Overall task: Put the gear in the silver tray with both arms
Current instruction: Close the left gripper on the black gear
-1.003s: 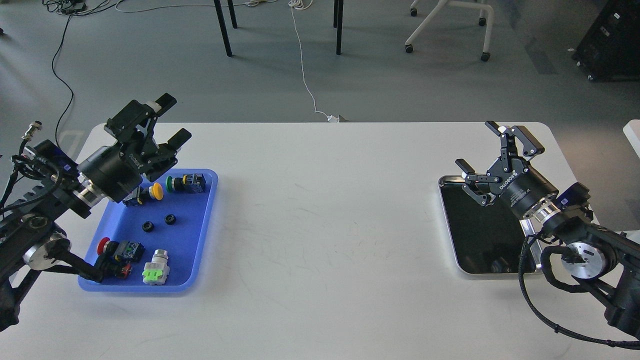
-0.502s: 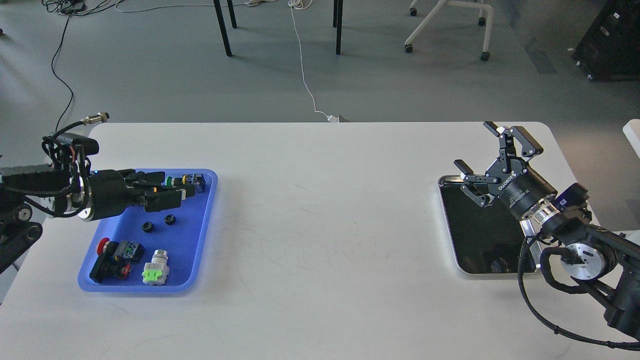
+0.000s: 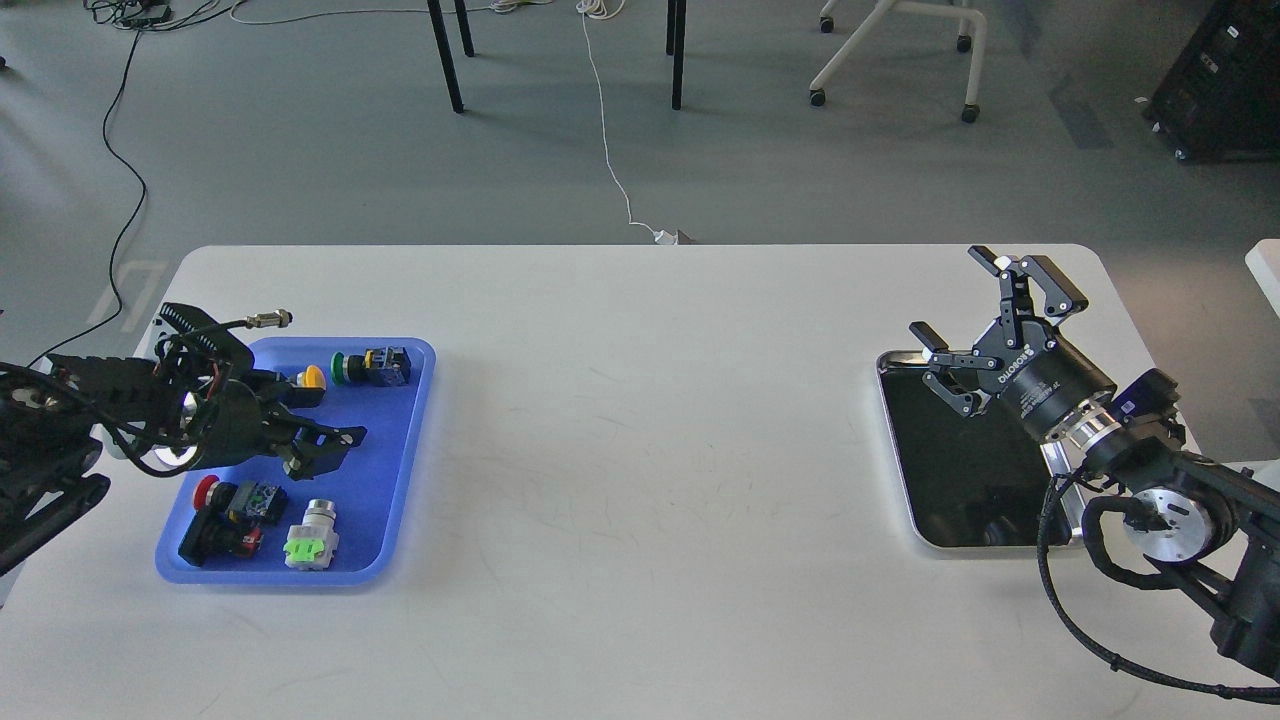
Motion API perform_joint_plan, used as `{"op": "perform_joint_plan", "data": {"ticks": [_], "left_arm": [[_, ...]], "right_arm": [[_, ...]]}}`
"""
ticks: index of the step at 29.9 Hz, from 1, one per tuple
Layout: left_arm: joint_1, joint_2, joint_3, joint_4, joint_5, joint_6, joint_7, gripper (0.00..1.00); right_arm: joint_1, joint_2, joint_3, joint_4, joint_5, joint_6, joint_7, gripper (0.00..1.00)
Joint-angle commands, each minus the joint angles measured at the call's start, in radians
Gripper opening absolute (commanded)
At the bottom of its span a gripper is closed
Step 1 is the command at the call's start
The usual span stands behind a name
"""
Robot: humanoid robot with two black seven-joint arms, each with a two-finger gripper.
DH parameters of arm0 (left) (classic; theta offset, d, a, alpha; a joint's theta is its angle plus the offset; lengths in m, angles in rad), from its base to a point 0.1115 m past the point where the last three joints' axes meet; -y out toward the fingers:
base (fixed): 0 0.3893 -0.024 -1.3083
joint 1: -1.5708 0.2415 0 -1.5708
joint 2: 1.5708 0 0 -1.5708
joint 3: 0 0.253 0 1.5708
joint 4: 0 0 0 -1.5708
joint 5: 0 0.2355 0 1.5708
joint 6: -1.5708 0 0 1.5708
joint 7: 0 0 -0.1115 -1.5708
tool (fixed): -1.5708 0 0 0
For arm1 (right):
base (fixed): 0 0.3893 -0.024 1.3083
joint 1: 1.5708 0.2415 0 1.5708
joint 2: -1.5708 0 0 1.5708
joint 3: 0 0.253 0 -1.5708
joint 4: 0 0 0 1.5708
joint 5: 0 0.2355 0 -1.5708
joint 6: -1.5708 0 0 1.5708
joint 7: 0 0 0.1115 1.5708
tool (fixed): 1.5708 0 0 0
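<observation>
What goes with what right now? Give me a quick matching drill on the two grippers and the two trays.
Things:
1. left gripper
2. right gripper
3. silver tray
4. blue tray

States:
A. holds push-button switches
B. open, above the silver tray's far end
C. low over the blue tray
D. dark bottom, nothing lying in it

Pairs: 1-C, 2-B, 3-D, 4-A

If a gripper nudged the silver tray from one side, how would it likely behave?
The silver tray looks like rigid metal, so it should probably shift as one piece rather than flex. Lying flat on the smooth white table, it would likely slide easily. Its low raised rim offers little to grip and looks slippery.
</observation>
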Motion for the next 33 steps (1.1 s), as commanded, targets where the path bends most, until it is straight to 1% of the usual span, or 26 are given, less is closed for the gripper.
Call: {"op": "perform_joint_plan", "data": {"ticks": [1,4,14,20,33], "left_arm": [[-0.002,-0.009,0.008,0.026,0.000,0.000,0.000,0.67],[-0.002,-0.018,0.014,0.040,0.000,0.000,0.000,0.67],[-0.002,-0.030,0.020,0.057,0.000,0.000,0.000,0.59],[-0.002,-0.033,0.027,0.073,0.000,0.000,0.000,0.56],[-0.004,-0.058,0.027,0.094,0.000,0.000,0.000,0.55]], "right_arm": [[0.000,0.000,0.000,0.000,-0.001,0.002,0.000,0.99],[0.000,-0.001,0.000,0.001,-0.001,0.002,0.000,0.99],[-0.003,-0.001,0.000,0.000,-0.001,0.000,0.000,0.99],[-0.003,-0.001,0.000,0.000,-0.001,0.000,0.000,0.99],[-0.003,-0.001,0.000,0.000,-0.001,0.000,0.000,0.99]]}}
